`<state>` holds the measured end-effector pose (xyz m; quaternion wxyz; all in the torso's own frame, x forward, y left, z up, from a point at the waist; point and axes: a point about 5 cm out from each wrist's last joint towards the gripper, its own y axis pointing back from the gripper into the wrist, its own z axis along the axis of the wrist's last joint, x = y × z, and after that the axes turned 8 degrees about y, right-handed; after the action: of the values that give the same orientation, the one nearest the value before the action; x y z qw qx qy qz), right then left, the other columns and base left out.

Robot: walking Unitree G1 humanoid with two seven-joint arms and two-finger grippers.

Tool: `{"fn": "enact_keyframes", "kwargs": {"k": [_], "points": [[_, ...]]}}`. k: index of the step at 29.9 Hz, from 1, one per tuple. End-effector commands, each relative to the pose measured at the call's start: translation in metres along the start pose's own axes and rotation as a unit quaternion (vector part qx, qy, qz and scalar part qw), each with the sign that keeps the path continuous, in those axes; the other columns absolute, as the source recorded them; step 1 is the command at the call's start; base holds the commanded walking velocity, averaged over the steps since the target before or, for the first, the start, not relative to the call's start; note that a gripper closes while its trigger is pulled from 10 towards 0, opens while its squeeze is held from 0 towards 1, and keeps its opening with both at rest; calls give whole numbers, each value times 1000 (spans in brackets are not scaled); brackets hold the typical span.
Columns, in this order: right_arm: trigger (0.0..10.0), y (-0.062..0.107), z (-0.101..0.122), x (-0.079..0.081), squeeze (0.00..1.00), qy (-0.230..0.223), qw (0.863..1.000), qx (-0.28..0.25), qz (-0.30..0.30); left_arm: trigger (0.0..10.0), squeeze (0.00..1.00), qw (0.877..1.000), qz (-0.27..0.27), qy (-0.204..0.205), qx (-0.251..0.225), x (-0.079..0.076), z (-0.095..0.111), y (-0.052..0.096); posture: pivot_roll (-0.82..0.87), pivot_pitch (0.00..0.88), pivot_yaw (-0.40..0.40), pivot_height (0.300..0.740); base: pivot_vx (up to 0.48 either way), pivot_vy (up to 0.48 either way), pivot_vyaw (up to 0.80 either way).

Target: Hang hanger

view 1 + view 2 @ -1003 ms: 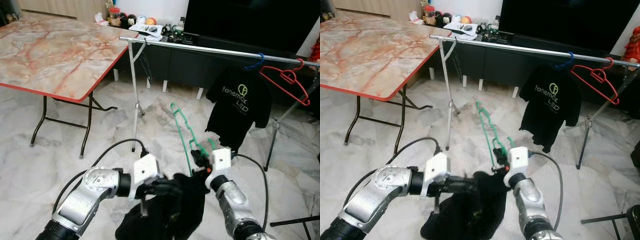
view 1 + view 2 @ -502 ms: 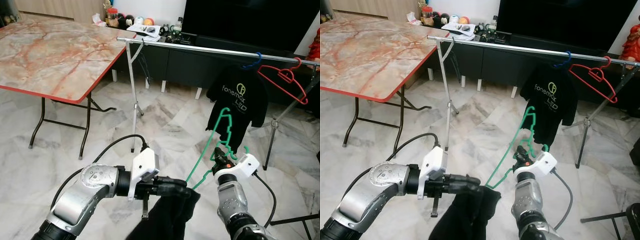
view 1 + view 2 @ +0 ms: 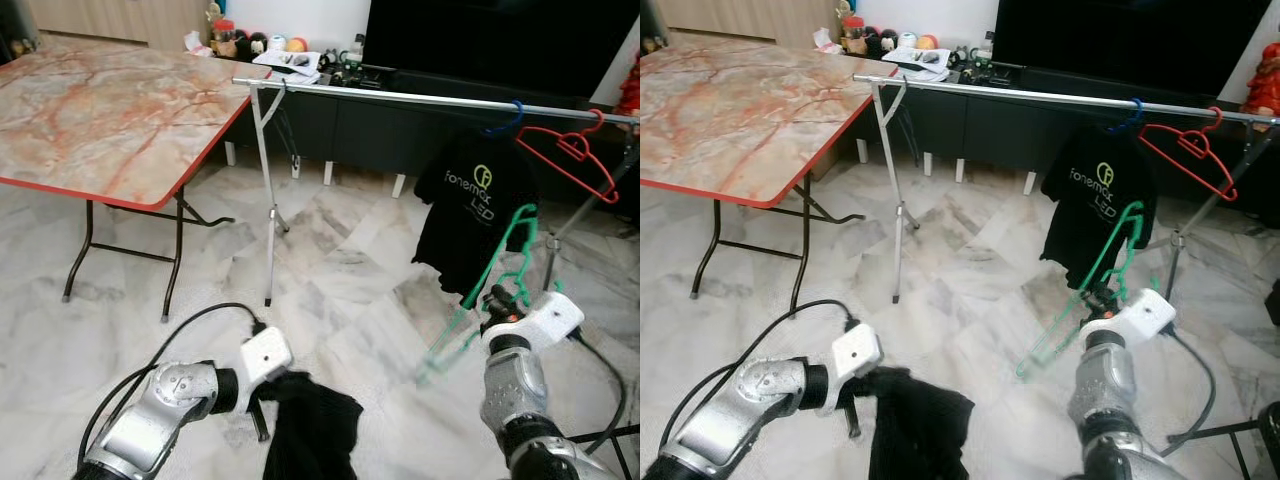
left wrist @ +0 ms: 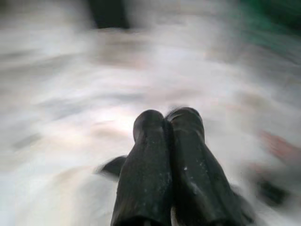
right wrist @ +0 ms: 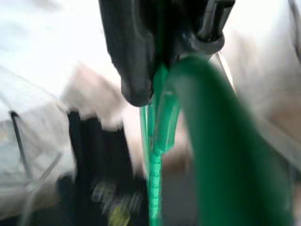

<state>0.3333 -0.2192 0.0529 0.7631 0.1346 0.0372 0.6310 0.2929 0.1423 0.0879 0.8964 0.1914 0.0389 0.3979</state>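
My right gripper (image 3: 498,302) is shut on a green hanger (image 3: 492,268), holding it tilted in the air low on my right, in front of the black T-shirt (image 3: 478,212). In the right wrist view the green hanger (image 5: 159,127) runs between the black fingers (image 5: 131,61). Above it a silver clothes rail (image 3: 400,96) spans the room. My left gripper (image 3: 270,388) is low on my left, shut on a black garment (image 3: 315,428) that hangs limp from it. The left wrist view shows its fingers (image 4: 155,155) pressed together.
The black T-shirt hangs from a blue hanger (image 3: 505,122) on the rail, with a bare red hanger (image 3: 565,158) beside it at the right end. A marble-topped folding table (image 3: 100,105) stands on the left. The rail's stand leg (image 3: 268,190) rises mid-floor. Marble floor lies between.
The right gripper swung the green hanger to the right, clear of the black garment. The left arm drew back and down with the garment hanging from it.
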Motion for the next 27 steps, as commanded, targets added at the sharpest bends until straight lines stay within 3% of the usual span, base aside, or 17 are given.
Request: {"fn": "enact_keyframes", "kwargs": {"k": [1,2,6,10,14,17,24,27], "points": [[10000,8,-22,0,0,44,998,46,6,10000,0,996,80,-2,-31,18,8,4,136,73,-52,740,0,0,0],[10000,16,-38,-7,0,62,995,74,2,10000,0,988,142,29,-58,28,5,10,128,78,-48,740,0,0,0],[10000,25,-54,-14,0,94,990,105,-1,10000,0,974,202,51,-90,36,3,19,121,79,-48,740,0,0,0],[10000,56,-101,-27,0,154,971,182,17,10000,0,916,320,140,-199,41,3,46,102,87,-37,740,0,0,0],[10000,74,-121,-36,0,151,965,215,5,10000,0,905,340,150,-209,36,-2,59,100,84,-31,740,0,0,0],[10000,90,-138,-42,0,155,958,243,4,10000,0,904,354,134,-201,34,-6,70,107,79,-36,740,0,0,0],[10000,102,-148,-44,0,164,952,260,10,10000,0,900,361,141,-199,33,-11,76,110,73,-37,740,0,0,0],[10000,108,-154,-46,0,190,944,270,16,10000,0,903,355,141,-195,24,-14,77,92,68,-21,740,0,0,0]]}}
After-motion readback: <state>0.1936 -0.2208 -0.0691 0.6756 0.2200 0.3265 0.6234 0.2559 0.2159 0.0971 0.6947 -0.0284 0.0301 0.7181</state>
